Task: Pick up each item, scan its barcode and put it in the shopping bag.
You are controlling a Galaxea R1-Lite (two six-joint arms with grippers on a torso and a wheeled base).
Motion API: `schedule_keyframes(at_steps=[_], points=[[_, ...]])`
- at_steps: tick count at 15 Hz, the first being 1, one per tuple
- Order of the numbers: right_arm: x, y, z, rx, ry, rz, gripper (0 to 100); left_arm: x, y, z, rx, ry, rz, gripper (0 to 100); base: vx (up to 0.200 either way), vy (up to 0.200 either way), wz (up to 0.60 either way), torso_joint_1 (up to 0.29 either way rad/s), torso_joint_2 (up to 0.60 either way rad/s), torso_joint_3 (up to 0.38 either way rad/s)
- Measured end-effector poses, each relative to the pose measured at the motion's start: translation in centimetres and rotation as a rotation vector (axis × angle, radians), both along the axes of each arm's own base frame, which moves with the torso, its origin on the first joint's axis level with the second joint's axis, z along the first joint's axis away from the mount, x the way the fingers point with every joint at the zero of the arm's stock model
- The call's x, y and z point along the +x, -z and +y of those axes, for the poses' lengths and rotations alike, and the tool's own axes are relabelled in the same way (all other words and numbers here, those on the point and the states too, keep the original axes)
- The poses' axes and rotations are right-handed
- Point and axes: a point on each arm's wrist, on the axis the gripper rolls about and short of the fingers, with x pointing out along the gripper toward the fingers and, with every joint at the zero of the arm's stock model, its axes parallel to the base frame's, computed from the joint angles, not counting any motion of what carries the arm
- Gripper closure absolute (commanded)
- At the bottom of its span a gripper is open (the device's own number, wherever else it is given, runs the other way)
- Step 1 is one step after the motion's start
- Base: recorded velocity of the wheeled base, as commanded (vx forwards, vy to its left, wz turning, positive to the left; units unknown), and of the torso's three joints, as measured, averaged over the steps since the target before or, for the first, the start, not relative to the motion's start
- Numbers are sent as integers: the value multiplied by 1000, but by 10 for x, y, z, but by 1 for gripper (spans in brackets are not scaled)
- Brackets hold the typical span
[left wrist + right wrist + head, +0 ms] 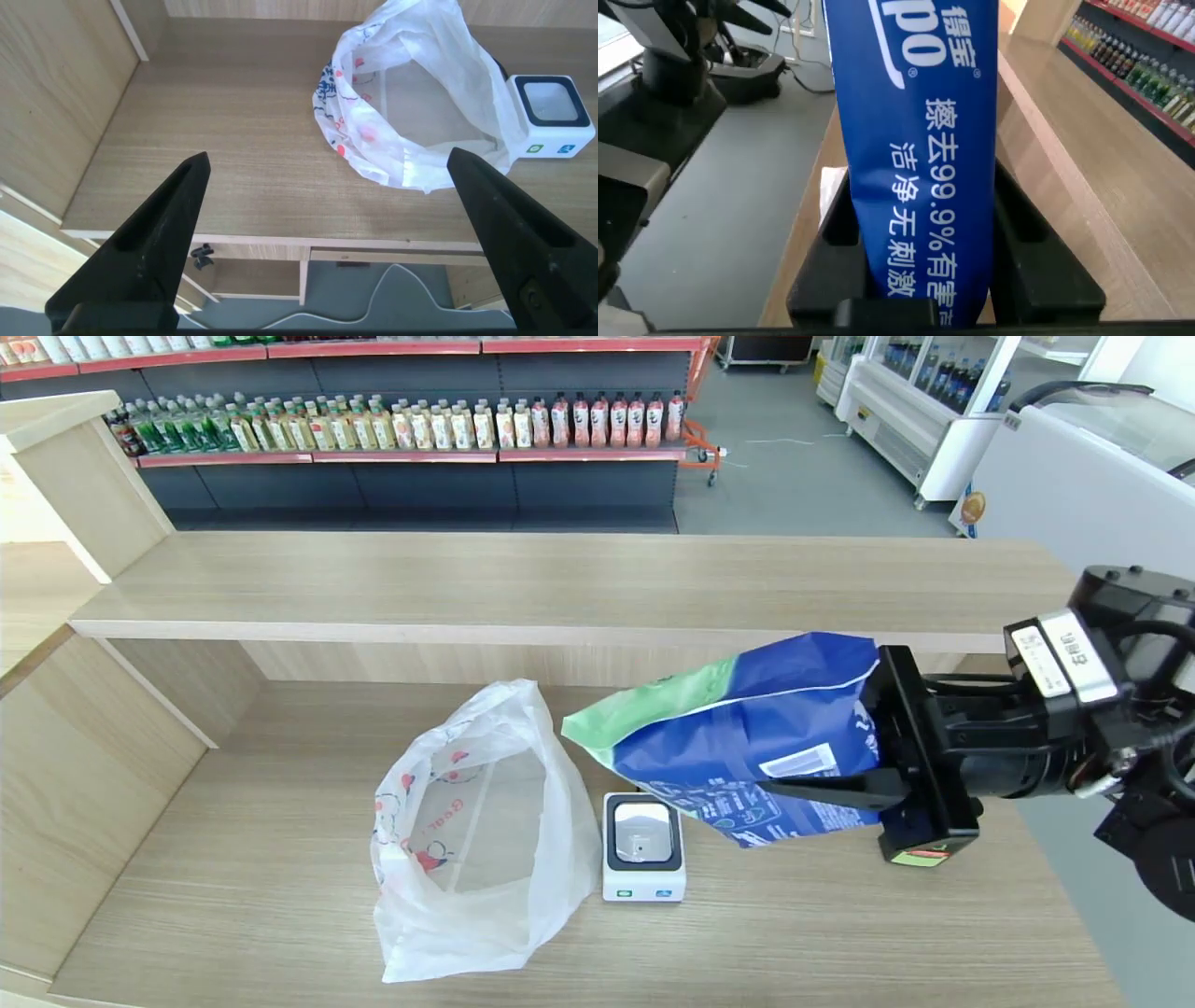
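Pouch (747, 709) — glossy, crinkled, blue-green — clamped in right gripper (786, 743) near boxy scanner (642, 847).

Looking at a shop: red-edged shelving (401, 485) is carrying rows of bottled drinks (401, 427), a glass-door cooler (920, 406) is standing across the aisle, and a barcode scanner (642, 847) and shopping bag (467, 840) are sitting on a wooden checkout counter (280, 896).

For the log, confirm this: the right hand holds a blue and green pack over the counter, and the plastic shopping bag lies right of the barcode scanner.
One point is wrong: in the head view the plastic shopping bag lies left of the barcode scanner, not right. The right hand does hold the blue and green pack over the counter.
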Motion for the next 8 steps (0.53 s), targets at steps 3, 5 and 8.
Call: schedule_keyframes(at_steps=[3,5,8], points=[[16,6,3,-6,34,-287,100,0,0,0,0,0,0,0,0,0,0,0,0,0],[23,10,9,-12,55,-425,100,0,0,0,0,0,0,0,0,0,0,0,0,0],[25,13,20,-27,132,-436,100,0,0,0,0,1,0,0,0,0,0,0,0,0]])
